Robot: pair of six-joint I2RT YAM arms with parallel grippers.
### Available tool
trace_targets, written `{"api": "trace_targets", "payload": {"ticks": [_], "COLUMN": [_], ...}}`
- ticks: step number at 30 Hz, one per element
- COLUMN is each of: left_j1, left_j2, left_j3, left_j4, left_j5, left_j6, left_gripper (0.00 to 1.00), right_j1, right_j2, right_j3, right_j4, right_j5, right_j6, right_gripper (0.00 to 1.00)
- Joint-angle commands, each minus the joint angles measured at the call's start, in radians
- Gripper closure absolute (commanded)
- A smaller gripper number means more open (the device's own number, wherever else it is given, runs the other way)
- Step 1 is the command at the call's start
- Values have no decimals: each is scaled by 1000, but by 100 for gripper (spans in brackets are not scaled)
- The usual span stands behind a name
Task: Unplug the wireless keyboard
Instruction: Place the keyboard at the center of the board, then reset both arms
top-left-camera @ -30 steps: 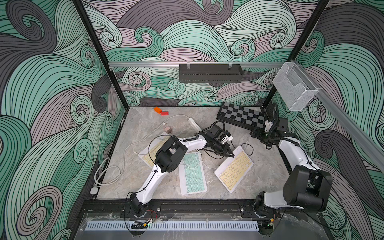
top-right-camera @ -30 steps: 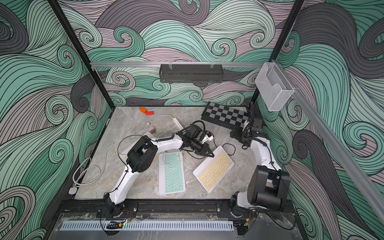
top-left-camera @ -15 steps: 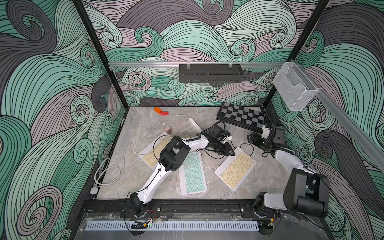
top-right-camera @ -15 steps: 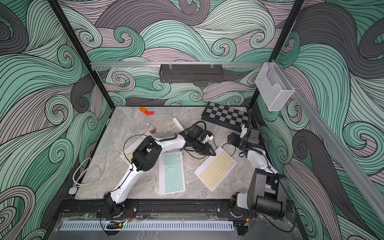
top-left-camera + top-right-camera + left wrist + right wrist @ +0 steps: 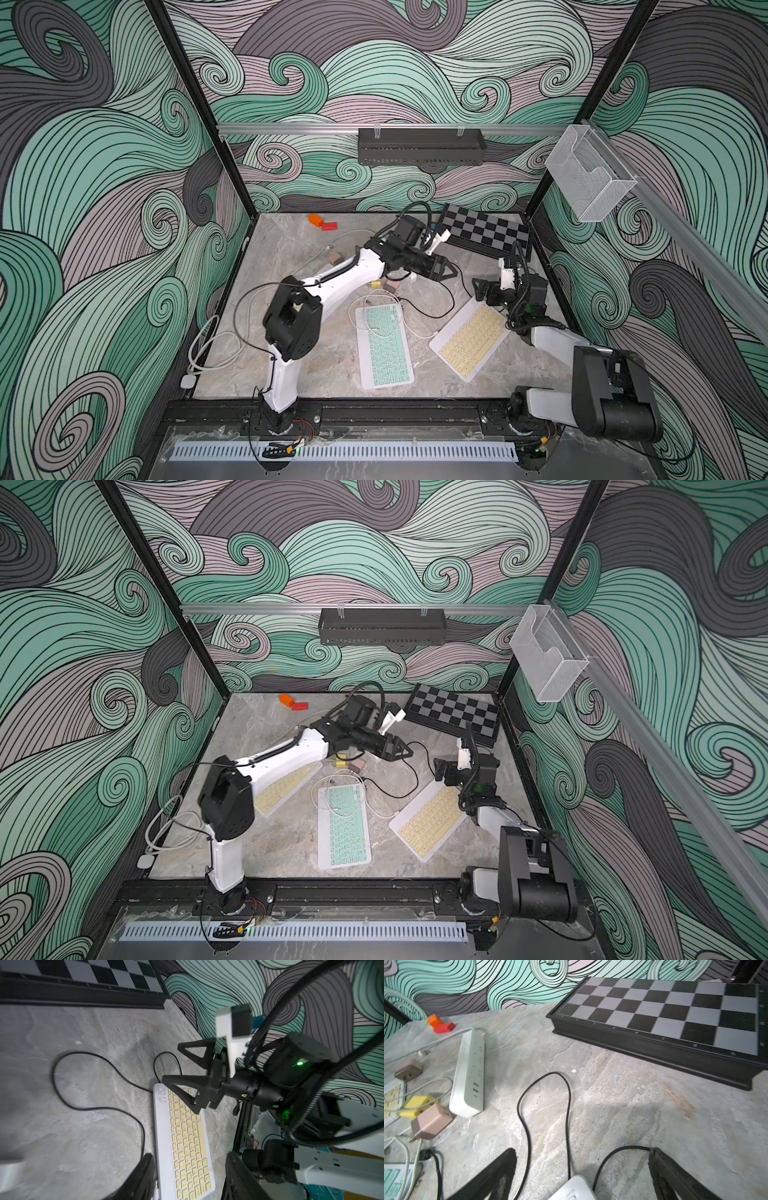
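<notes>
Item under task: yellow keyboard, flat on the table, just short of the chessboard on its near side. Long axis set diagonally, one short end turned toward the chessboard, the other turned away from it. Taken as the item in question on judgement only, being the one met by the black cable; green keyboard noted farther from the chessboard.

Run of cable: looped on the bare table between chessboard and keyboard, reaching the keyboard at a corner of the short end facing the chessboard. Plug itself too small to make out; seated or free, cannot tell.

State of right gripper: jaws spread wide, nothing between them, poised above that same chessboard-facing end, fingers pointing out over the cable loops.

State of left gripper: jaws partly apart, empty, raised off the table near the chessboard's front edge, well apart from the keyboard.

Finding: right arm clearly the nearer. Coming move judged to turn on the cable leaving the keyboard toward the chessboard; a pull along that line indicated, with the keyboard body steadied against sliding
</notes>
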Motion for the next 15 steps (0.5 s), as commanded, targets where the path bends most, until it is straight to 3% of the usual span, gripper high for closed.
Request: {"api": "trace_targets", "payload": {"ticks": [1, 5, 9, 11, 12, 15], "left_j1": [72, 137, 185, 204, 220, 301], "left_j2": [-120, -265, -408, -489, -528, -615], "left_j3": [-130, -294, -430, -505, -553, -705], "left_j4": [-1, 13, 0, 20, 49, 170], "left_j5": [-96, -211, -432, -583, -656, -796], "left_j6": [63, 90, 127, 151, 159, 172], "left_gripper": [41, 30, 23, 22, 22, 22], "right_j1": [24, 29, 62, 61, 61, 62], "right_j2": [25, 101, 262, 220, 244, 237], "right_j3": [-26, 12, -79, -64, -63, -20], "right_j4": [221, 257, 596, 496, 536, 440], "right_j5": [33, 17, 60, 97, 105, 139], "right_j6": [-99, -64, -81, -72, -64, -53], "right_gripper": [1, 1, 1, 1, 1, 1]}}
